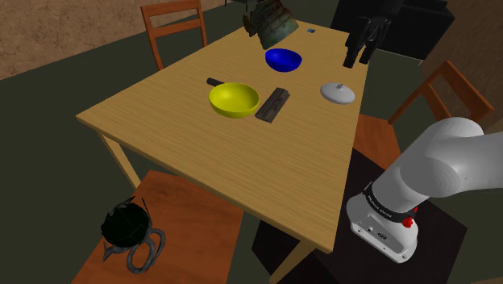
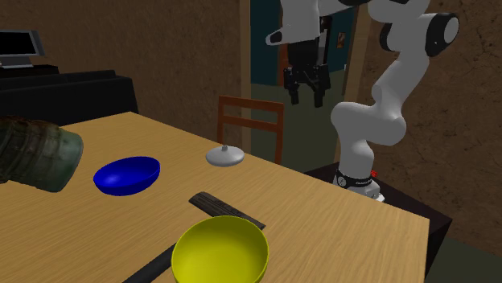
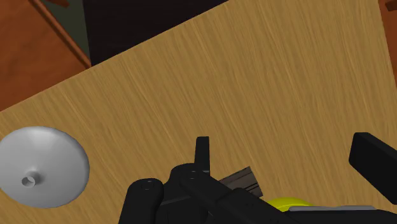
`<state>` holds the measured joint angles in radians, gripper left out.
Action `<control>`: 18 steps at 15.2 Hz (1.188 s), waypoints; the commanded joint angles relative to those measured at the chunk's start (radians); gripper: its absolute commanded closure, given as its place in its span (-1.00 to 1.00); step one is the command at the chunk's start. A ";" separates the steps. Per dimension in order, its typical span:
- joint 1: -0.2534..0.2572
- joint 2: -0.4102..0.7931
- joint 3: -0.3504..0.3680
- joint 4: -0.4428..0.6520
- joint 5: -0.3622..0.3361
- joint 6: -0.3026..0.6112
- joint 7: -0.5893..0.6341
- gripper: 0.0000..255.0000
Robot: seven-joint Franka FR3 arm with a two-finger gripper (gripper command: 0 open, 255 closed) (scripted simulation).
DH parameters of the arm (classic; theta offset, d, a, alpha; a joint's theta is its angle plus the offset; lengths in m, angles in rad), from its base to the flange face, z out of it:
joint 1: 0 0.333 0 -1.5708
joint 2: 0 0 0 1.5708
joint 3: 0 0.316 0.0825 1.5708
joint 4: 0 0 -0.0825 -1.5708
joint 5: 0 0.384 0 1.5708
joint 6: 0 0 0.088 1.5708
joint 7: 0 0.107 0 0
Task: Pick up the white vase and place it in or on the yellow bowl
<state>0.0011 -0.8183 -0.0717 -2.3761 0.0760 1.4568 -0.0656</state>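
Observation:
The white vase point(image 1: 337, 92) point(image 2: 225, 155) point(image 3: 41, 167) is a low, flat, pale dome with a small neck, standing on the wooden table point(image 1: 201, 169) near the edge by the stand. The yellow bowl point(image 1: 234, 99) point(image 2: 220, 251) sits mid-table, and a sliver of it point(image 3: 286, 205) peeks out by the hand in the wrist view. My black gripper point(image 1: 358, 58) point(image 2: 306, 98) point(image 3: 286, 153) hangs open in the air high above the table, on the near side of the vase, with nothing between its fingers. In the wrist view the vase lies off to the side of the fingers.
A blue bowl point(image 1: 283, 59) point(image 2: 127, 174) and a dark ribbed jar point(image 1: 270, 22) point(image 2: 32, 153) lying on its side are at the far end. A dark flat bar point(image 1: 272, 103) point(image 2: 225, 209) lies beside the yellow bowl. Wooden chairs point(image 1: 173, 28) point(image 1: 435, 97) point(image 2: 251, 120) ring the table.

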 commanded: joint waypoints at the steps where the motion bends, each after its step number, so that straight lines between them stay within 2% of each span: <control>1: 0.000 0.000 0.000 0.000 0.000 0.000 0.000 -1.00; 11: -0.049 0.160 -0.176 -0.051 -0.149 0.226 -0.221 -1.00; 18: -0.065 0.346 -0.302 -0.010 -0.202 0.392 -0.372 -1.00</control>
<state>-0.0637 -0.5030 -0.3570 -2.3923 -0.1216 1.8209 -0.4162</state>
